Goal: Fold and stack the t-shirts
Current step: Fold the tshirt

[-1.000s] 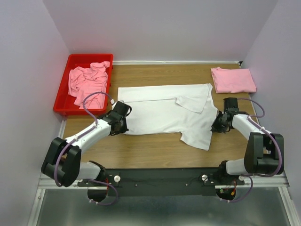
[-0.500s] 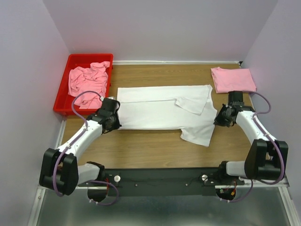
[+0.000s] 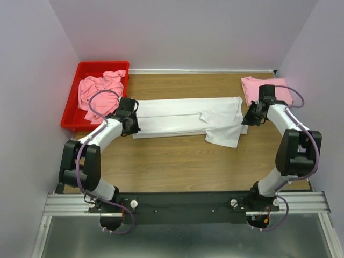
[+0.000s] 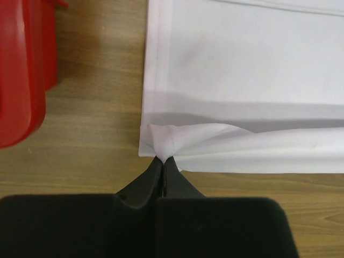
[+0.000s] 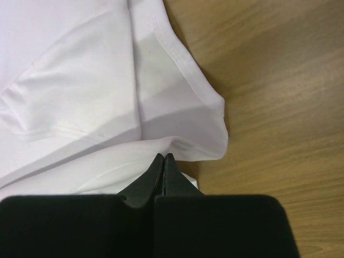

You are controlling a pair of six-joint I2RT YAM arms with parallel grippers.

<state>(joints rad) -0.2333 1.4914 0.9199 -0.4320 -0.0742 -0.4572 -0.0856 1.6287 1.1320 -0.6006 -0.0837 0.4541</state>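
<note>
A white t-shirt (image 3: 185,119) lies across the middle of the wooden table (image 3: 177,166), its near edge lifted and starting to fold over. My left gripper (image 3: 130,124) is shut on its left near corner; in the left wrist view the gripper (image 4: 163,158) pinches a bunched bit of the white t-shirt (image 4: 242,80). My right gripper (image 3: 250,120) is shut on the right edge; in the right wrist view the gripper (image 5: 163,157) pinches the fold of the white t-shirt (image 5: 80,86). A folded pink t-shirt (image 3: 271,88) lies at the back right.
A red bin (image 3: 73,115) with crumpled pink t-shirts (image 3: 99,91) stands at the back left; its side shows in the left wrist view (image 4: 21,75). Purple walls close in the left, right and back.
Both grippers have carried the shirt's near edge away from me, folding it toward the far half. The shirt now looks like a narrow strip.
</note>
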